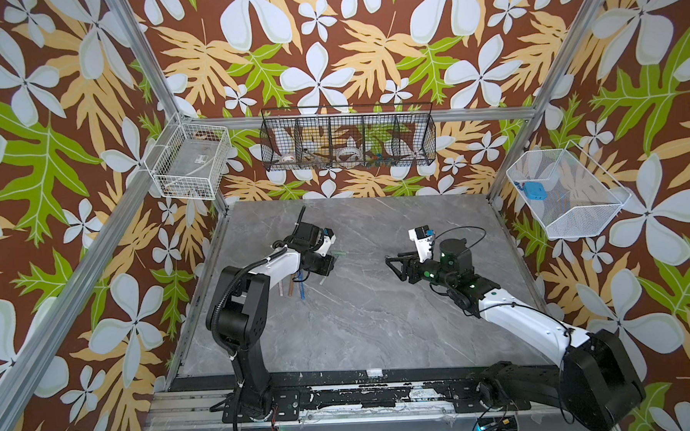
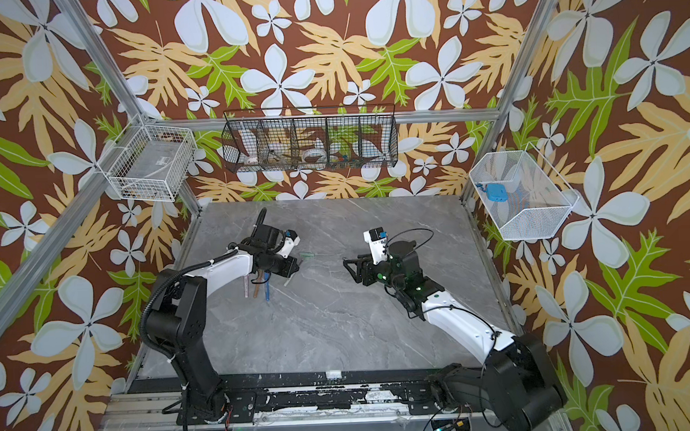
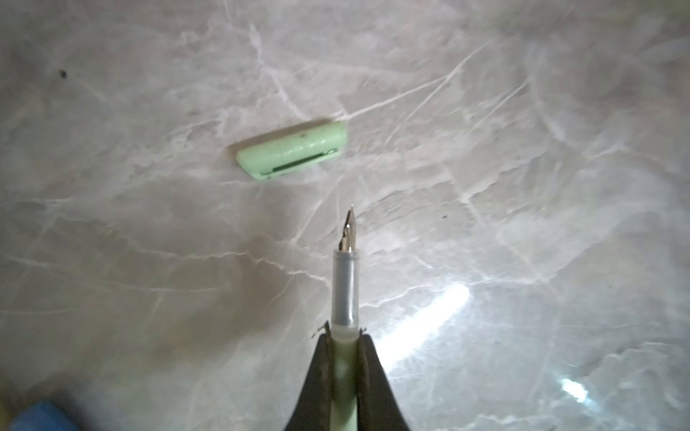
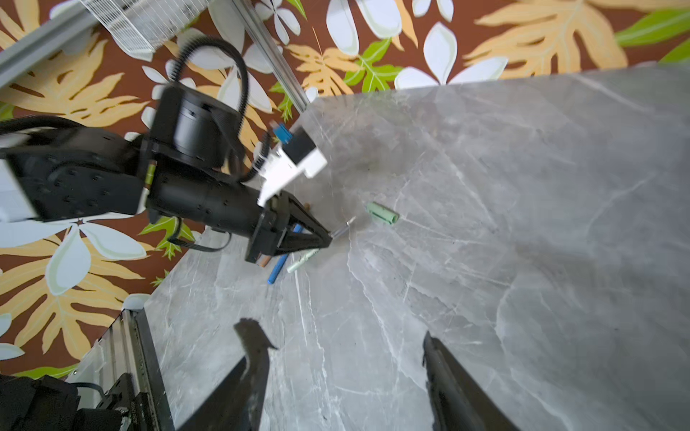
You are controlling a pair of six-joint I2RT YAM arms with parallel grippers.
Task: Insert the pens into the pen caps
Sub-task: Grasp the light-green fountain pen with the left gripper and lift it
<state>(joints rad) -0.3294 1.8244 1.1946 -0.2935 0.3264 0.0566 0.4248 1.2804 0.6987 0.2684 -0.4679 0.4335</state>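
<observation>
Marbled grey bench (image 1: pixel 380 323) carries a green cap (image 3: pixel 293 153); left end effector (image 3: pixel 344 334) is clenched on the green pen (image 3: pixel 345 283), nib near that cap. Right end effector (image 4: pixel 340 330) gapes empty.

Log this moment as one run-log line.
left gripper: shut on thin grey-green pen, nib bare | light green plastic cap: lying on marble table, apart from nib | right gripper: open, empty

The green pen (image 3: pixel 345 291), gripped with bare nib near the green cap (image 3: pixel 292 153) lying flat left of centre; blue pen (image 2: pixel 267 294), brown pen (image 2: pixel 255 288) and pink pen (image 2: pixel 245 287) lie together, nearer-left.
</observation>
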